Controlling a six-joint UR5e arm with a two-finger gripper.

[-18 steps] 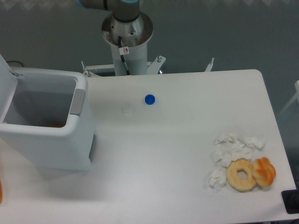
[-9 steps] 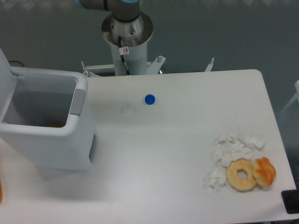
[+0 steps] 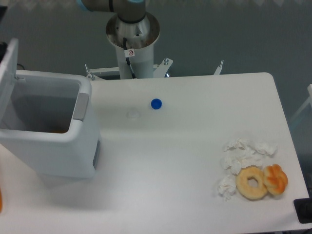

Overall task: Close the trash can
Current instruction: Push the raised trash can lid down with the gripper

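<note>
Trash can point(image 3: 48, 141) at left of frame, open; lid point(image 3: 9, 73) stands near upright at upper left edge. Gripper out of view, state cannot be told. Best approach: push lid rightward over the opening, then press down onto grey latch tab point(image 3: 81, 106).

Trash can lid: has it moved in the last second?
Yes. The lid has swung right, toward the trash can opening, judged against the fixed rim.
</note>
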